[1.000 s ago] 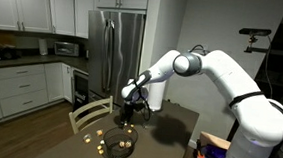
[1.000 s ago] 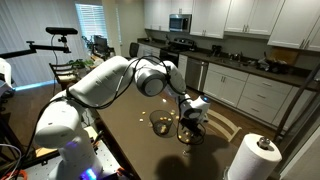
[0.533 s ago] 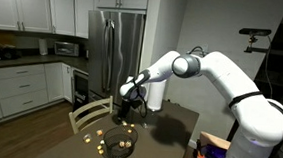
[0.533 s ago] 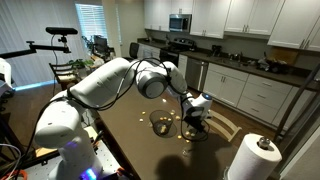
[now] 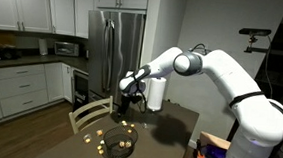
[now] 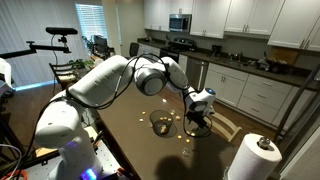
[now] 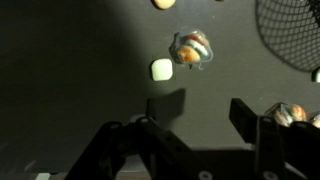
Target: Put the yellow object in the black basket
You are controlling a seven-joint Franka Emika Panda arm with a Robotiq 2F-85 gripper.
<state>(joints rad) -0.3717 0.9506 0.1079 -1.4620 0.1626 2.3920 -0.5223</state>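
In the wrist view a small pale yellow block (image 7: 161, 70) lies on the dark table, just beyond my gripper (image 7: 205, 108). The gripper is open and empty, and it hovers above the table. The black wire basket (image 7: 295, 35) shows at the top right corner, apart from the block. In both exterior views the gripper (image 5: 123, 100) (image 6: 197, 108) hangs over the table beside the basket (image 5: 119, 141) (image 6: 196, 126). The yellow block is too small to pick out there.
A wrapped orange and white candy (image 7: 191, 48) lies right of the block, and another (image 7: 285, 113) lies by my right finger. A white paper-towel roll (image 6: 252, 160) stands on the table. A wooden chair (image 5: 89, 113) stands at the table's edge.
My gripper has risen a little from the table and shifted towards the chair side. Its jaws remain open and empty. The objects on the table have not moved.
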